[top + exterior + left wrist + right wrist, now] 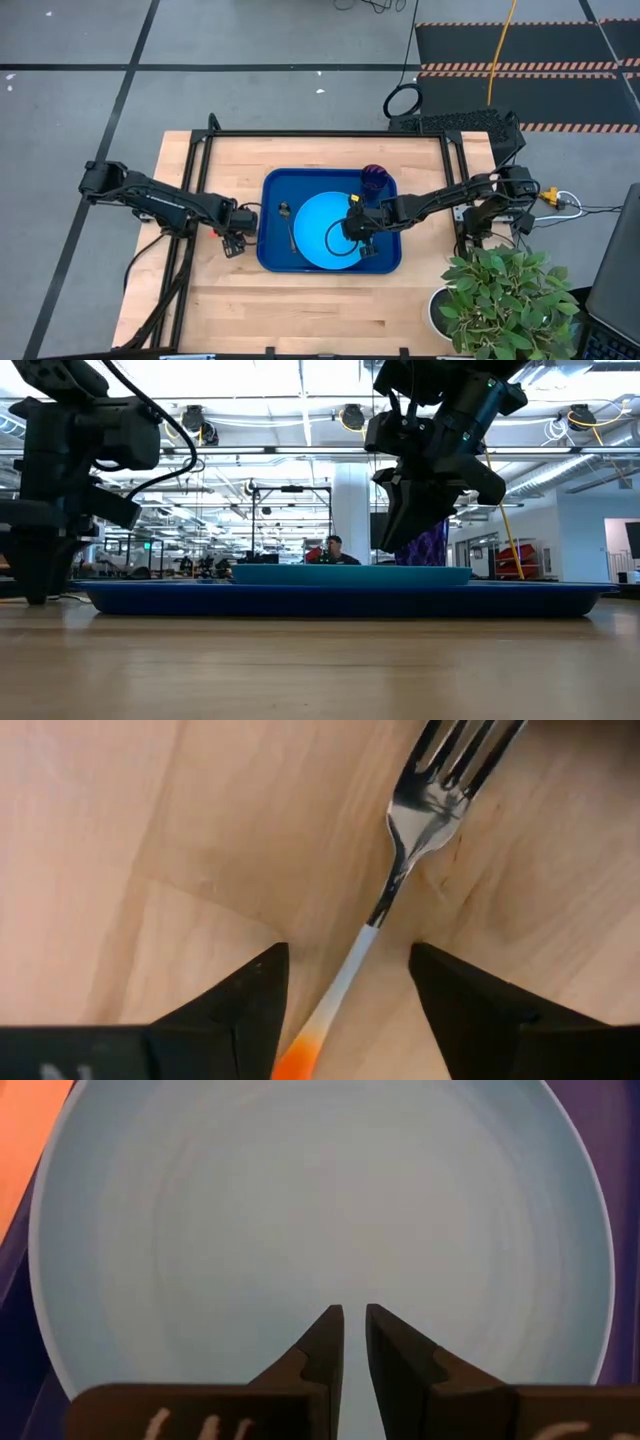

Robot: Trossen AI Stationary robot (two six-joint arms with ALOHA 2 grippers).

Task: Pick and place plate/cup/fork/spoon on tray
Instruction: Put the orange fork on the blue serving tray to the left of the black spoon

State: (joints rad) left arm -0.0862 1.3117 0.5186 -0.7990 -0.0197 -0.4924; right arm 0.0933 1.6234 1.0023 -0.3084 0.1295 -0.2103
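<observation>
Wooden table point(200, 310) seen from above carries one dark-blue tray point(272, 262) near its middle, long axis running left to right. In the tray lie one sky-blue plate point(315, 235), flat and at the centre, one purple cup point(375, 178) upright in the far right corner, and one dark spoon point(288, 228) between the plate and the tray's left rim, long axis running from the far edge toward the near edge. The left gripper point(233, 243) is low over bare wood just outside the tray's left rim. The right gripper point(360, 232) is over the plate's right part. A potted plant point(500, 300) stands at the table's near right corner.

From table height, the tray point(340, 600) is a low band with the plate point(350, 573) on it; the cup point(432, 547) shows behind the right gripper point(415, 530), which hangs above the plate without touching it.

Left wrist view — the one fork point(420, 830) lies flat on the wood, tines pointing away from the gripper and the orange end of its handle between the spread fingers point(240, 1000), which do not touch it.

Right wrist view — the plate point(300, 1200) fills the picture, and the fingers point(320, 1350) stand nearly pressed together, pinching nothing.
</observation>
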